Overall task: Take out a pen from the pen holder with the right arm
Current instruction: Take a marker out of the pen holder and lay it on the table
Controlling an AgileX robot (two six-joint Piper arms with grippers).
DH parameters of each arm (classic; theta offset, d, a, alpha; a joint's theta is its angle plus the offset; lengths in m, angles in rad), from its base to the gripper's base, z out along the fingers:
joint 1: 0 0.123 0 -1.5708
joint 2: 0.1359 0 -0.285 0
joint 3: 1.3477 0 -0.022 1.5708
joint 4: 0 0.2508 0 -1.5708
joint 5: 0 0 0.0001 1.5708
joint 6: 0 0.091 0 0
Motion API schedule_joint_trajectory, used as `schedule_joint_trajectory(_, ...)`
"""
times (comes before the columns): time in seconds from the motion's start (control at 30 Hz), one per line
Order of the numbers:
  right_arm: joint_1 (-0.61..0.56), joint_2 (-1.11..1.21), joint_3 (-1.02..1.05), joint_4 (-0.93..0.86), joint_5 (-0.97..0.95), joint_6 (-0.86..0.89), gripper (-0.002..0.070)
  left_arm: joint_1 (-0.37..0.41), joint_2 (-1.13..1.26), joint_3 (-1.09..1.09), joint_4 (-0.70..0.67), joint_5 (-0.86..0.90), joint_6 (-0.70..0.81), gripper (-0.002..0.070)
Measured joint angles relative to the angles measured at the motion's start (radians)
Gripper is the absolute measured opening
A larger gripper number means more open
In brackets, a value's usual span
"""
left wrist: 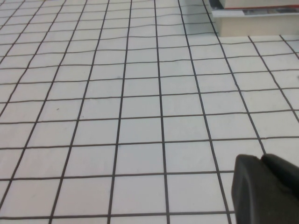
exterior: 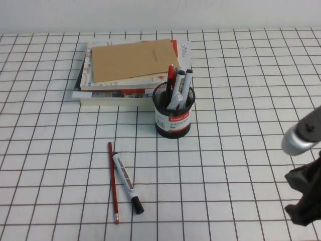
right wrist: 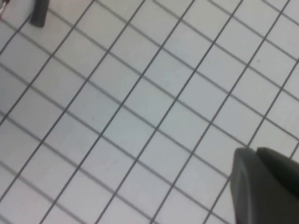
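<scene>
Pen holder: a round black cup of wire mesh, the pen holder (exterior: 173,116), is stood upright near the middle of the table, just in front of the books. A white and red label is wrapped around it.
Pens: a red pen (exterior: 171,76) and grey markers (exterior: 181,86) are leaned inside the holder, with their tops above the rim.
Table: the table (exterior: 241,100) is covered in white with thin black lines in squares.
Books: a flat pile of books (exterior: 133,60) is topped by plain brown paper.
Loose things: a thin red pencil (exterior: 113,182) and a white marker (exterior: 126,175) with a black cap are laid side by side, nearer than the holder.
Hard to see: the pens' lower parts are hidden by the mesh.
Right gripper: the black right gripper (exterior: 301,196) is cut off at the table's near right corner, well apart from the holder. It is pressed together and nothing is held. A shiny silver part (exterior: 300,139) of the arm is tilted above it.
Left gripper: only a black lump of the left gripper (left wrist: 266,191) is seen, over bare squares. Apart or together cannot be told.
</scene>
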Motion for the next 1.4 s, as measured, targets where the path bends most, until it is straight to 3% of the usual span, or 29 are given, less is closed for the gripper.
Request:
schedule_joint_trajectory(0.33,-0.491,-0.37,0.614,-0.029,-0.69,0.0,-0.0015,0.0,0.0,0.0,0.0,0.0,0.0,-0.0004)
schedule_joint_trajectory(0.53,-0.699,-0.65,0.861,-0.035,-0.832,0.0,-0.0015,0.0,0.0,0.0,0.0,0.0,0.0,-0.0005)
schedule_joint_trajectory(0.9,-0.76,-0.995,0.939,-0.035,-0.845,0.0,-0.0015,0.0,0.0,0.0,0.0,0.0,0.0,-0.0004)
schedule_joint_trajectory(1.23,-0.76,-1.013,0.94,-0.021,-0.837,0.0,-0.0015,0.0,0.0,0.0,0.0,0.0,0.0,-0.0004)
schedule_joint_trajectory(1.33,-0.76,-1.013,0.94,0.074,-0.825,-0.038,-0.0015,0.0,0.0,0.0,0.0,0.0,0.0,-0.0004)
schedule_joint_trajectory(1.4,-0.76,-1.013,0.94,0.183,-0.797,-0.15,-0.0015,0.0,0.0,0.0,0.0,0.0,0.0,-0.0004)
